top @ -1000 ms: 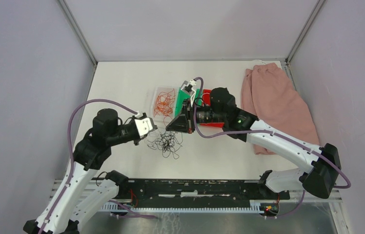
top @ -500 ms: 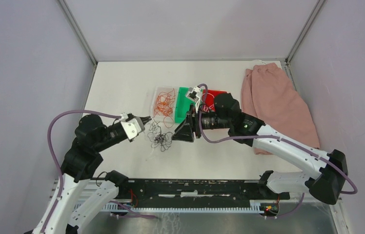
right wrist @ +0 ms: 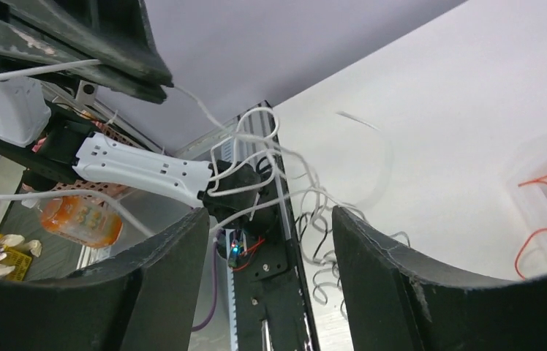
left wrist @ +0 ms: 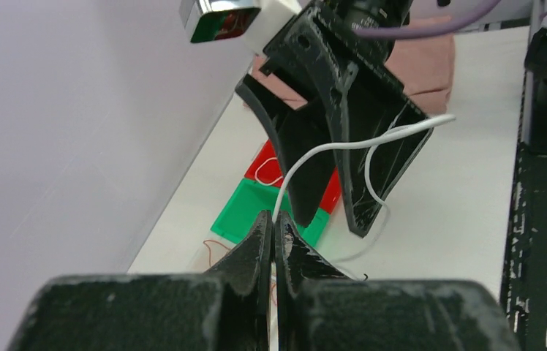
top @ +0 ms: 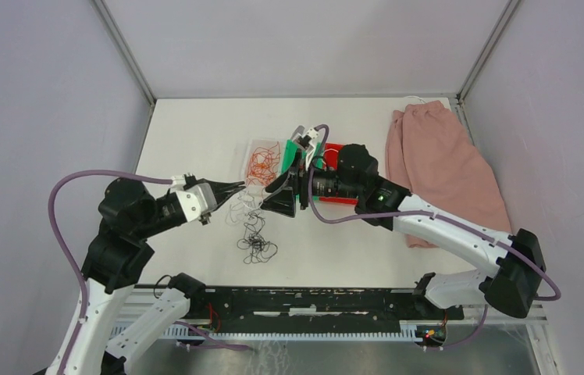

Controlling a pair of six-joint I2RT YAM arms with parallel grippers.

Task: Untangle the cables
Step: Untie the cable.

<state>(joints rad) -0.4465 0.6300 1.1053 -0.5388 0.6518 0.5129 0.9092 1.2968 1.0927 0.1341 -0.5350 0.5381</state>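
Observation:
A loose clump of black and white cables (top: 256, 239) lies on the white table (top: 195, 141) between the two arms. My left gripper (top: 236, 189) is shut on a thin white cable (left wrist: 344, 145), pinched at the fingertips (left wrist: 274, 221); the cable arcs across my right gripper's fingers (left wrist: 333, 110). My right gripper (top: 278, 200) stands open just right of the left one, nothing between its fingers (right wrist: 395, 270). White curly strands (right wrist: 256, 157) trail below the left gripper in the right wrist view. Orange cables (top: 261, 164) lie in a clear tray.
A green tray (top: 293, 148) and a red tray (top: 339, 197) stand behind the right gripper. A pink cloth (top: 441, 168) lies at the back right. Grey walls enclose the table on three sides. The black rail (top: 312, 301) runs along the near edge.
My right gripper has opened. My left gripper, still shut, has risen with the white cable, and the black clump has stretched out toward the near edge.

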